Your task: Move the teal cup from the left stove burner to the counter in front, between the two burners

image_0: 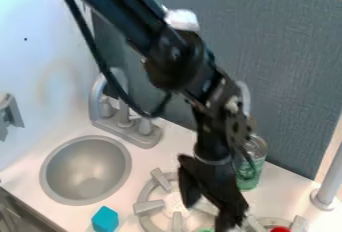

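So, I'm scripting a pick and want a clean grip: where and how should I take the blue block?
Probably by two opposite upright sides, coming from straight above: the blue block looks boxy and sits low on the counter, its top uncovered.

The sink (85, 168) is open above; the faucet (127, 132) obstructs its back.

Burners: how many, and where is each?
2: the left burner, partly behind the gripper, and the right burner, cut off by the bottom edge. Others may be hidden.
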Controlling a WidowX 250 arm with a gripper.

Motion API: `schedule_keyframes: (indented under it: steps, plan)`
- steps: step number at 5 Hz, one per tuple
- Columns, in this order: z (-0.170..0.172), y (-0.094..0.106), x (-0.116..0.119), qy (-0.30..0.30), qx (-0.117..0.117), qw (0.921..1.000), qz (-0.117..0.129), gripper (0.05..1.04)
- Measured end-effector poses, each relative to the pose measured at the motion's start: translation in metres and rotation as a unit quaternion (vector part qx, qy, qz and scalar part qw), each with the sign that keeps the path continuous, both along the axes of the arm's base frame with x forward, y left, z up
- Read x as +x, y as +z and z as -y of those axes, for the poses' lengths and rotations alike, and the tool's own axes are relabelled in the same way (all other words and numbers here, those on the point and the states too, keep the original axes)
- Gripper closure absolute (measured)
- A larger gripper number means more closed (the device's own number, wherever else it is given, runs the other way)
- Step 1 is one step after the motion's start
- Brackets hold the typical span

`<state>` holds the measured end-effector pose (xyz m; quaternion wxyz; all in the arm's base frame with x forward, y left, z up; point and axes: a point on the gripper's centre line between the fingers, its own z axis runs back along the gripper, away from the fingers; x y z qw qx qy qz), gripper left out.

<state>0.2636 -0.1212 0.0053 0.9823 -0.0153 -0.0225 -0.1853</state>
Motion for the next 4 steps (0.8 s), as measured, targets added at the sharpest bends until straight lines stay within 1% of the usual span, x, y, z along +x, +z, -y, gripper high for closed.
schedule_keyframes:
  steps: [1,2,3,4]
  plan:
    - [-0.048,0.002,-0.005,0.025,0.034,0.9988,-0.025,0.083]
    - [-0.098,-0.005,-0.022,0.064,0.043,0.9941,-0.076,0.083]
    - [-0.127,-0.016,-0.042,0.072,0.048,0.9914,-0.098,0.083]
    - [-0.151,-0.028,-0.058,0.063,0.046,0.9927,-0.091,0.083]
